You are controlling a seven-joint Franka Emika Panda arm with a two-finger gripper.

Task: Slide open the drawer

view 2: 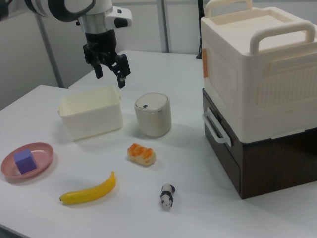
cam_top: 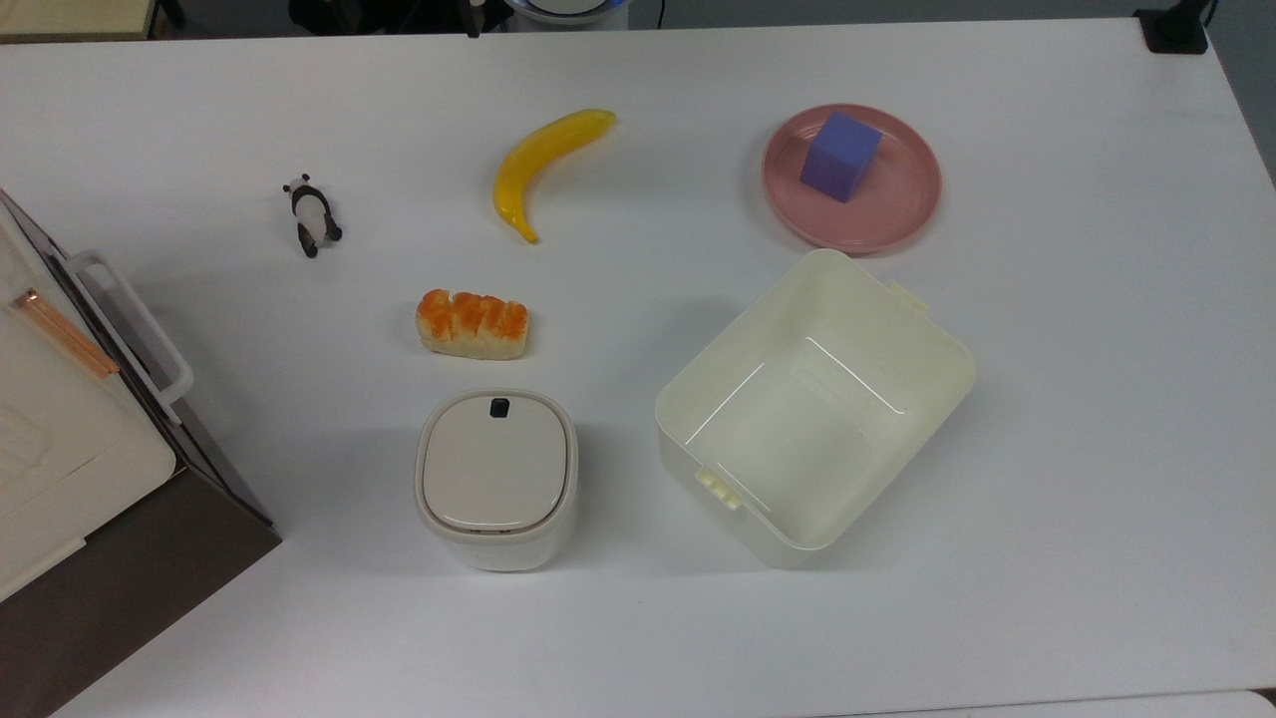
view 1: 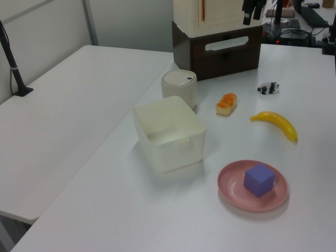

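Note:
The drawer (view 2: pixel 223 153) is the dark brown front of a low wooden case at the right view's right, and its white bar handle (view 2: pixel 216 128) faces the table. The front sits flush with the case. The top view shows the drawer (cam_top: pixel 199 439) at its left edge, with the handle (cam_top: pixel 135 324) sticking out. In the left view the drawer (view 1: pixel 226 58) stands at the back. My gripper (view 2: pixel 110 78) hangs open and empty, high over the table and far from the handle, near the table's edge beyond the banana in the top view. In the left view the gripper (view 1: pixel 252 16) appears near the top edge.
A white box with a copper strip (cam_top: pixel 50 399) sits on the drawer's case. On the table lie a bread loaf (cam_top: pixel 472 324), a small lidded white bin (cam_top: pixel 495 477), a cream open bin (cam_top: pixel 812 409), a banana (cam_top: pixel 543 165), a panda figure (cam_top: pixel 314 216) and a pink plate (cam_top: pixel 897 214) holding a purple cube (cam_top: pixel 842 157).

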